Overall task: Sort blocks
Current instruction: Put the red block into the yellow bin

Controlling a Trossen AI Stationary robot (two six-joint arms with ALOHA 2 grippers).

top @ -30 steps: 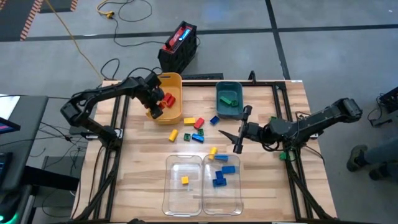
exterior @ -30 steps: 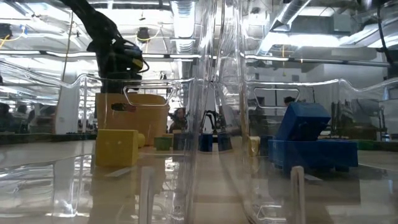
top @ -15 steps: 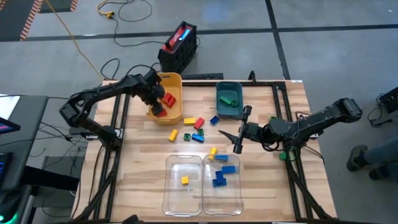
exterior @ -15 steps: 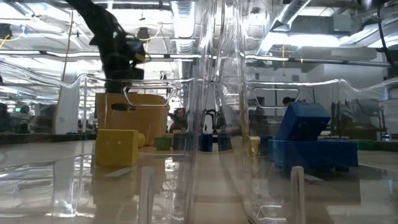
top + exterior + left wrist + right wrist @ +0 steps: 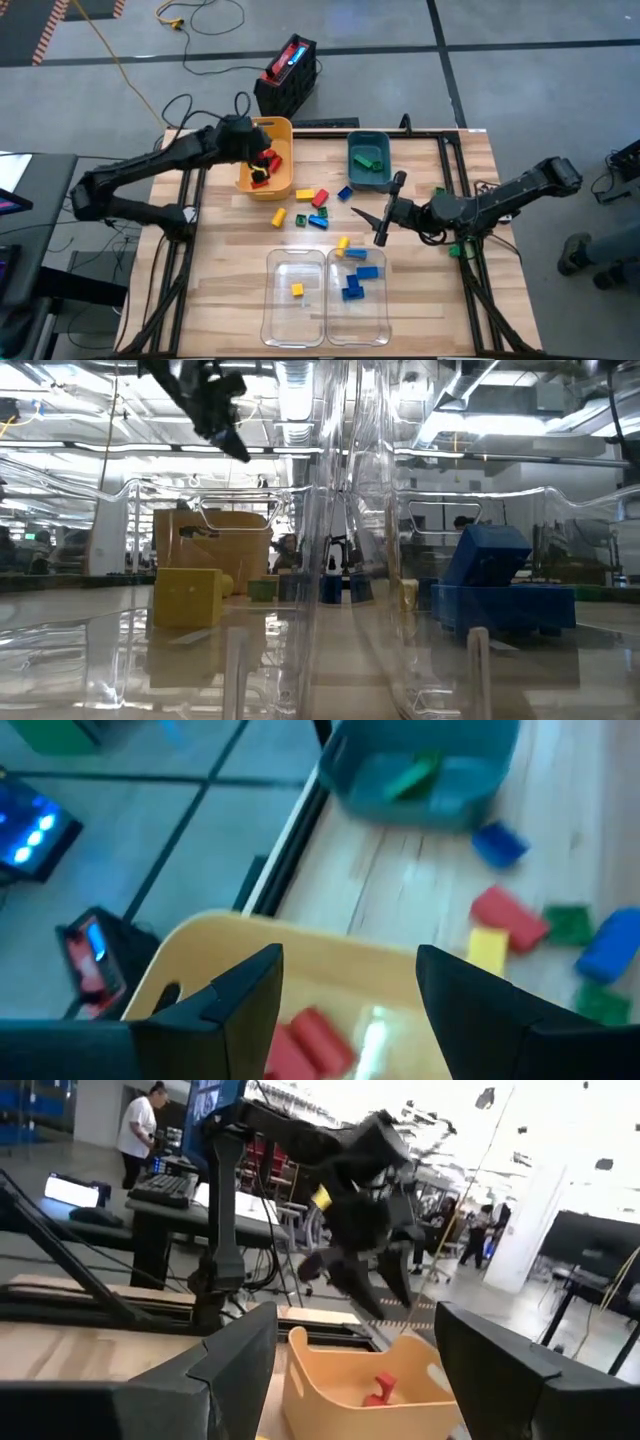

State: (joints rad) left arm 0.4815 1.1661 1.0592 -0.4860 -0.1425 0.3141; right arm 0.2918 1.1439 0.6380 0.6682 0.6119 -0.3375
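- Left gripper (image 5: pixel 345 995) hangs above the yellow bin (image 5: pixel 270 160) near the table's (image 5: pixel 230 270) far left corner, fingers spread and empty.
- Red blocks (image 5: pixel 266 165) lie inside that bin.
- Right gripper (image 5: pixel 384 212) waits toward the table's right edge, fingers spread, empty.
- Loose blocks (image 5: pixel 315 205) sit mid-table; blue ones (image 5: pixel 356 277) and a yellow one (image 5: pixel 297 289) lie in the clear bins (image 5: pixel 325 296) by the near edge; green ones in the teal bin (image 5: pixel 368 160).

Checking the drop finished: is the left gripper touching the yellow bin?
Apart. The right wrist view shows the left gripper open in the air above the yellow bin.
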